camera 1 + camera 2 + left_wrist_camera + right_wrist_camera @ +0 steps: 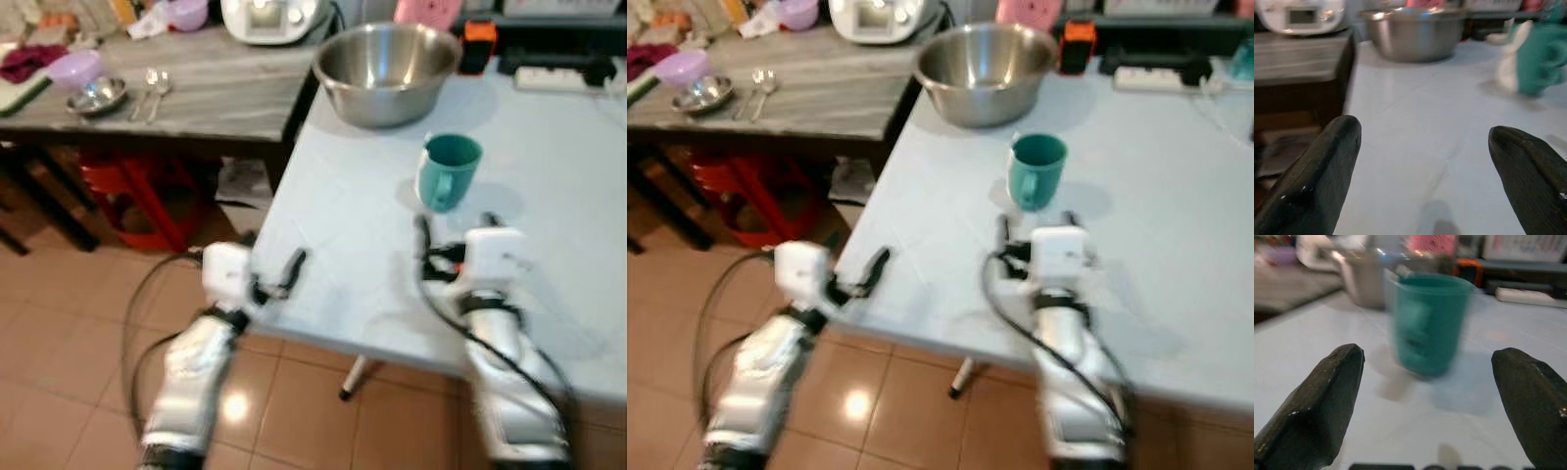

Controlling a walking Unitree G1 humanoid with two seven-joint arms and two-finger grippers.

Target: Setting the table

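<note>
Right pincer (1425,396), spread wide, faces the teal plastic mug (1427,323) at 12 o'clock on the pale-blue bench (333,245), seemingly lined up to grasp; left pincer (1425,161) also wide, empty.

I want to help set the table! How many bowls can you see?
4: a big steel bowl on the pale table, plus a small steel bowl and two purple bowls on the wooden table. Clutter may hide more.

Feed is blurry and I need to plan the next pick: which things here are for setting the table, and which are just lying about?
For the job:
- teal mug, just ahead of the right gripper, jaws open
- steel bowl
- spoons
- small steel dish
- purple bowls

Lying about:
- white cooker
- power strip
- red stool
</note>
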